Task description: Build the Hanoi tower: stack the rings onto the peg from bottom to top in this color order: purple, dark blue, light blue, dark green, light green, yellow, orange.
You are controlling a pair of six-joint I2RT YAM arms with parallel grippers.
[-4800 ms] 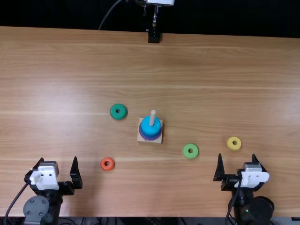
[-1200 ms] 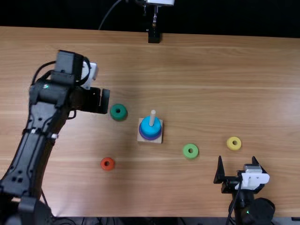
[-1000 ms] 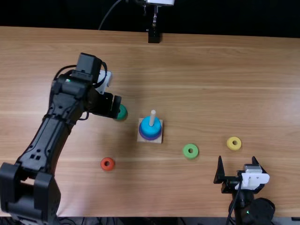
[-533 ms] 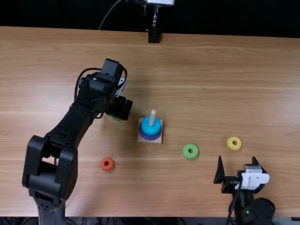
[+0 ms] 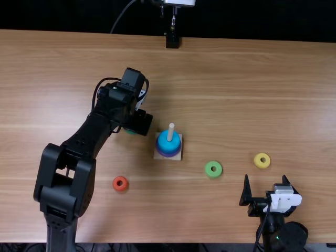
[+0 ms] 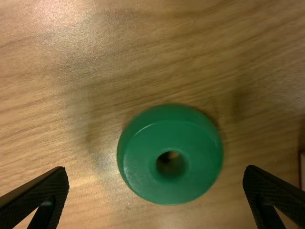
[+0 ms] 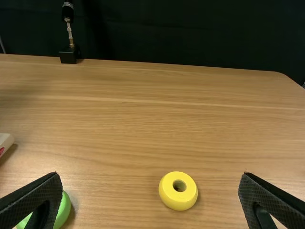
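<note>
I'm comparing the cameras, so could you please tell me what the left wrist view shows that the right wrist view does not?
Left wrist view: open left claw, dark green ring, probably the peg base's edge.
Right wrist view: open right claw, yellow ring, light green ring, black stand, dark backdrop, cut-off pale object.
Both: wooden table.

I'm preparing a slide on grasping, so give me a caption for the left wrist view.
Left gripper open above the dark green ring on the wooden table.

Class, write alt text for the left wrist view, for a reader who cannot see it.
A dark green ring with a central hole lies on a wooden table, seen close from above. The open black fingers of the robot's left hand frame it without touching.
</note>
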